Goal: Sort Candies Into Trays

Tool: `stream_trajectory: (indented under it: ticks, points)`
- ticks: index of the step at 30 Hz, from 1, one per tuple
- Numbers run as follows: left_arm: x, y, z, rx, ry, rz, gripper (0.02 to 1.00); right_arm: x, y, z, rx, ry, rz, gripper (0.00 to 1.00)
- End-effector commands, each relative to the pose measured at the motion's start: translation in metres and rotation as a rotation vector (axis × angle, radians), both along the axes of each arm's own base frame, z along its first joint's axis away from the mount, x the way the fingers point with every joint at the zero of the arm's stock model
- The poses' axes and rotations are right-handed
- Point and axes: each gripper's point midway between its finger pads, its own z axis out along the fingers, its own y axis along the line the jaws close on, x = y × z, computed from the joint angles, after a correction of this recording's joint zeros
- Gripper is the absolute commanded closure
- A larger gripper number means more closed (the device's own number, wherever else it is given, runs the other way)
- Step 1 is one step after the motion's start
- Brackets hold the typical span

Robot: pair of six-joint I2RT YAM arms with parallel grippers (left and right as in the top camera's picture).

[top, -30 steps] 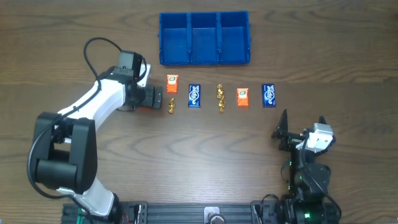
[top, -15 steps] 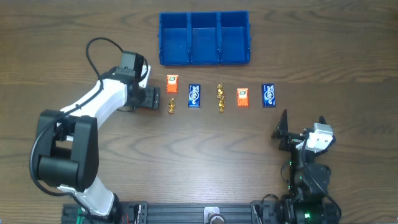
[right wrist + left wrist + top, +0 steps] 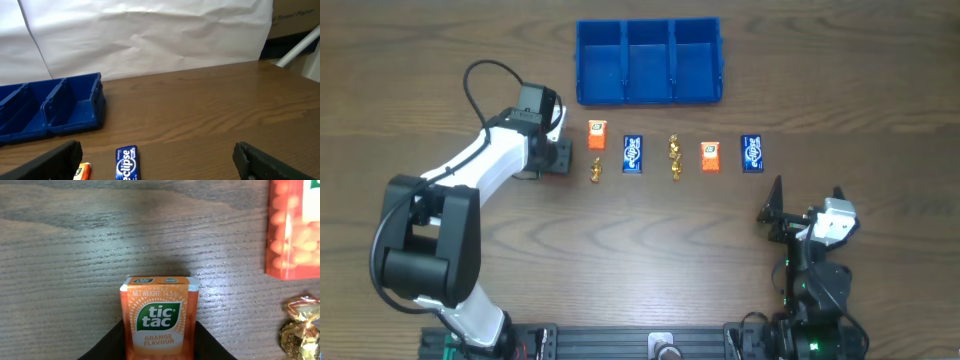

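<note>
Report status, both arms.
Left gripper shut on orange mint box. Right gripper open, near its base. Blue tray ahead; another orange box and gold candy close by.

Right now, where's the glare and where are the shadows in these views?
Left wrist view: bright sheen on the table beside the orange box held in the left tool, dark shadow just beyond its top. Right wrist view: broad soft sheen across the table. Top view: even light, no strong glare.

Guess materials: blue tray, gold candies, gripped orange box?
Blue tray: probably moulded plastic; uniform colour, slight gloss. Gold candy: crinkled metallic foil wrap, shiny creases. Orange candy box: printed label over likely clear plastic; the neighbouring box shows pellets through its wall.
</note>
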Motion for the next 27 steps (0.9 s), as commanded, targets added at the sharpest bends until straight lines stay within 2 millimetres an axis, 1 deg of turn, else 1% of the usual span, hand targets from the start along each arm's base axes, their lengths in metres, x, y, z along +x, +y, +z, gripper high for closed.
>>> stream_trajectory:
  ticks: [1, 3, 5, 6, 8, 11, 12, 14, 15, 17, 18, 19, 20, 22, 24, 27]
  points:
    - [0.008, 0.003, 0.0, 0.022, -0.009, 0.015, 0.702, 0.0, -0.001, 0.0, -0.006, -0.001, -0.005, 0.001]
    - [0.01, 0.002, 0.002, 0.019, -0.015, 0.021, 0.706, 0.0, -0.001, 0.0, -0.006, -0.001, -0.005, 0.001]
    - [0.016, 0.0, 0.01, 0.011, -0.032, 0.035, 0.711, 0.0, -0.001, 0.0, -0.006, -0.001, -0.005, 0.001]
    - [0.02, -0.002, 0.017, 0.006, -0.045, 0.037, 0.713, 0.0, -0.001, 0.0, -0.006, -0.001, -0.005, 0.001]
    - [0.034, -0.007, 0.044, 0.001, -0.092, 0.058, 0.711, 0.0, -0.001, 0.0, -0.006, -0.001, -0.005, 0.001]
    - [0.057, -0.013, 0.095, 0.029, -0.175, 0.117, 0.717, 0.0, -0.001, 0.0, -0.006, -0.001, -0.005, 0.001]
    - [0.069, -0.02, 0.12, 0.029, -0.217, 0.125, 0.715, 0.0, -0.001, 0.0, -0.006, -0.001, -0.005, 0.001]
    - [0.089, -0.035, 0.159, 0.012, -0.291, 0.125, 0.715, 0.0, -0.001, 0.0, -0.006, -0.001, -0.005, 0.001]
    - [0.098, -0.043, 0.177, -0.005, -0.327, 0.126, 0.715, 0.0, -0.001, 0.0, -0.006, -0.001, -0.005, 0.001]
    - [0.117, -0.057, 0.207, -0.035, -0.385, 0.121, 0.706, 0.0, -0.001, 0.0, -0.006, -0.001, -0.005, 0.001]
    - [0.135, -0.069, 0.226, -0.058, -0.423, 0.122, 0.704, 0.0, -0.001, 0.0, -0.006, -0.001, -0.005, 0.001]
    - [0.143, -0.073, 0.23, -0.066, -0.433, 0.128, 0.702, 0.0, -0.001, 0.0, -0.006, -0.001, -0.005, 0.001]
    - [0.151, -0.076, 0.231, -0.072, -0.433, 0.136, 0.702, 0.0, -0.001, 0.0, -0.006, -0.001, -0.005, 0.001]
    - [0.162, -0.081, 0.224, -0.075, -0.422, 0.15, 0.704, 0.0, -0.001, 0.0, -0.006, -0.001, -0.005, 0.001]
    - [0.173, -0.085, 0.208, -0.076, -0.397, 0.163, 0.715, 0.0, -0.001, 0.0, -0.006, -0.001, -0.005, 0.001]
    - [0.182, -0.093, 0.182, -0.083, -0.365, 0.166, 0.715, 0.0, -0.001, 0.0, -0.006, -0.001, -0.005, 0.001]
